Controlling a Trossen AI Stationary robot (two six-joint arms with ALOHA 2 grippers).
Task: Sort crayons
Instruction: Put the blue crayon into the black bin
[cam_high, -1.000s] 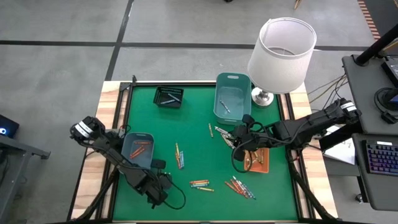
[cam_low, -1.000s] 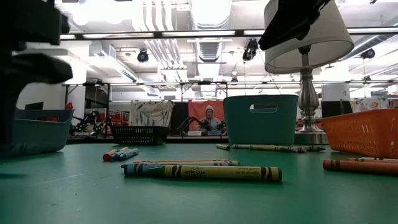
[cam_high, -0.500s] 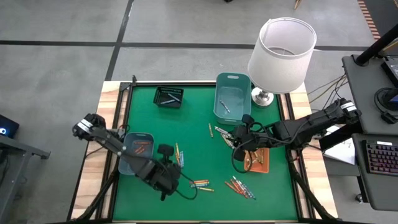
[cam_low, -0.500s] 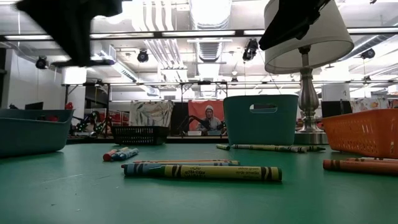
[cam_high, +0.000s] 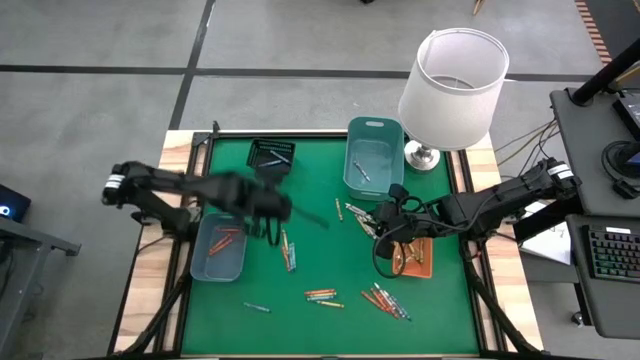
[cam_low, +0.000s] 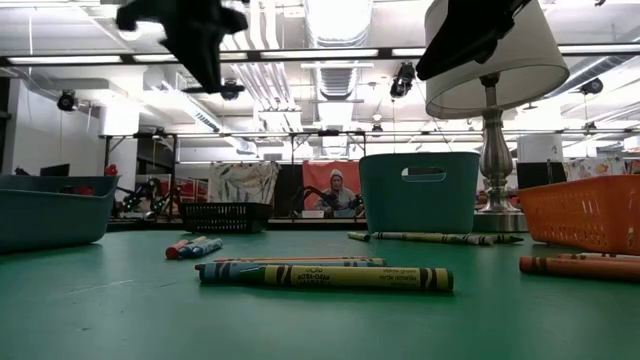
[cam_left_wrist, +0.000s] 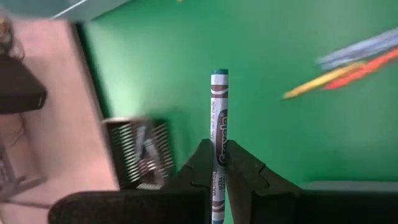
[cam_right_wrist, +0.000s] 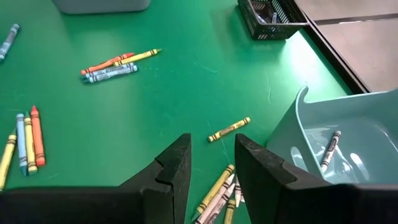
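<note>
Left arm (cam_high: 215, 195) w/ its gripper is motion-smeared above the table's left half. Lamp shade (cam_low: 500, 50) cut off at top edge in low view. Black basket (cam_left_wrist: 137, 152) clear; crayons visible inside.

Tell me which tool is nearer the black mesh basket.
Left. The left tool, shut on a blue-grey crayon, hangs just in front of the black mesh basket. The right tool sits across the mat, beside the orange tray.

So the table (cam_high: 330, 190) has a green mat with wood edges. Sitting on it: a black mesh basket (cam_high: 271, 156) at the back, a tall teal bin (cam_high: 374, 155), a lower blue-grey bin (cam_high: 220, 247) on the left, an orange tray (cam_high: 413, 256) on the right, a lamp (cam_high: 452, 85), and loose crayons (cam_high: 322, 296) scattered over the front and middle.
</note>
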